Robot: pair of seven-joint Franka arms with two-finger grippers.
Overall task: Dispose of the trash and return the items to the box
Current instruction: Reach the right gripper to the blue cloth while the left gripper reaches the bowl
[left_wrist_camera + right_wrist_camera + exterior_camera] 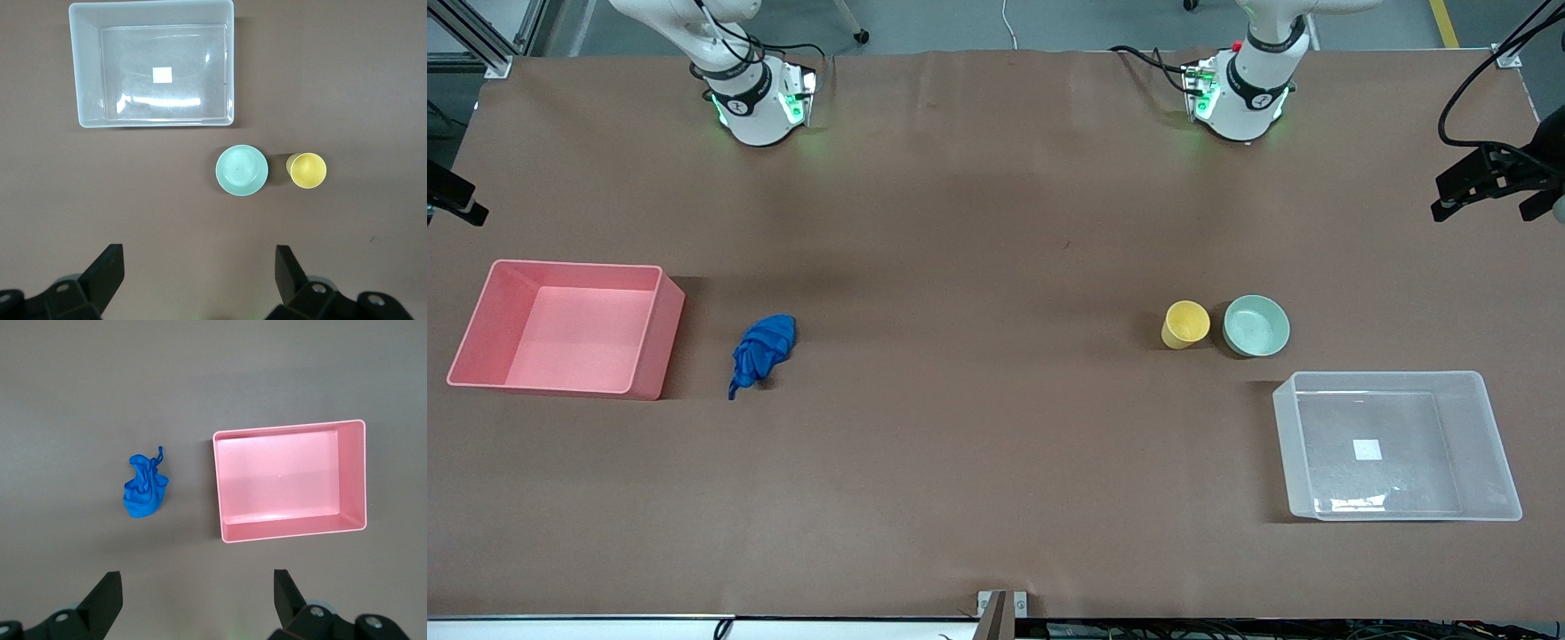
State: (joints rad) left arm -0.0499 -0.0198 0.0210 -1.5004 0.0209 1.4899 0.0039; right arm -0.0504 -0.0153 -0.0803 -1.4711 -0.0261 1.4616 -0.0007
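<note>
The blue wad of trash (762,353) lies on the table beside the pink bin (569,327), toward the right arm's end; it also shows in the right wrist view (144,492). The yellow cup (1185,324) and the mint-green bowl (1256,325) stand side by side toward the left arm's end, a little farther from the front camera than the clear box (1396,444). The left wrist view shows the cup (307,170), the bowl (241,170) and the box (153,63). My left gripper (199,275) and right gripper (197,597) are open, empty and high over bare table; the left hand shows in the front view.
The pink bin also shows in the right wrist view (291,480). Both arm bases (756,98) (1240,89) stand at the table's edge farthest from the front camera. My black left gripper (1485,178) juts in at the left arm's end.
</note>
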